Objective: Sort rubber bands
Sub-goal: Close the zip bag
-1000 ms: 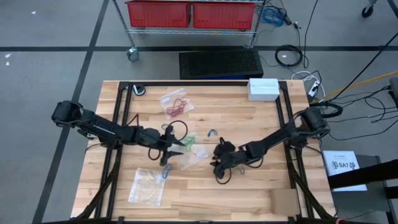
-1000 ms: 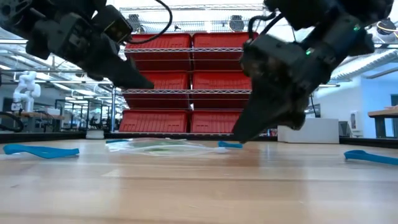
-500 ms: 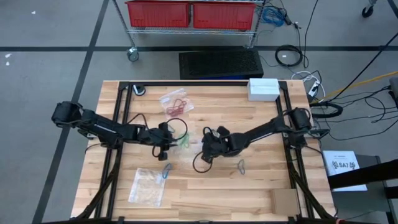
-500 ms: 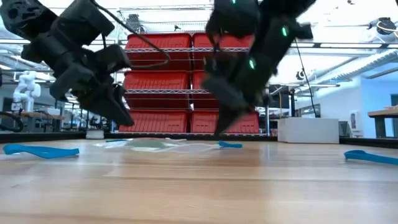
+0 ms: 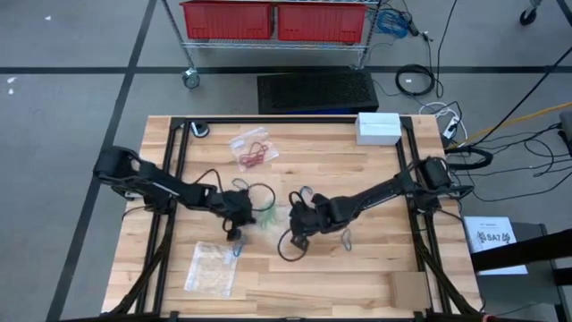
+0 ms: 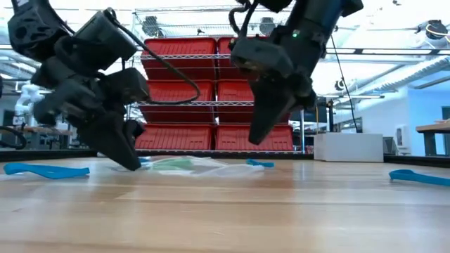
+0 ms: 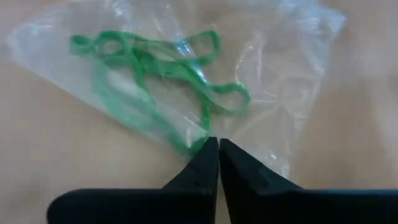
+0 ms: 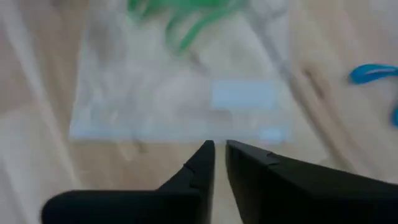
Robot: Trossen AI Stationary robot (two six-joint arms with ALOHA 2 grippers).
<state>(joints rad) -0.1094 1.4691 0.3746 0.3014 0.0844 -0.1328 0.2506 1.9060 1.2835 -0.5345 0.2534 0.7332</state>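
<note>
I have the left gripper (image 7: 213,144) pinched shut on the edge of the clear bag of green bands (image 7: 155,74) at mid-table, while the right gripper (image 8: 217,147) hovers nearly shut and empty over that bag's other end. Red bands (image 5: 251,154) sit bagged at the table's far side. Blue bands (image 6: 46,170) lie loose on the wood, so by my reckoning the sorting is partly done.

Red bins (image 5: 275,20) on wire shelving
</note>
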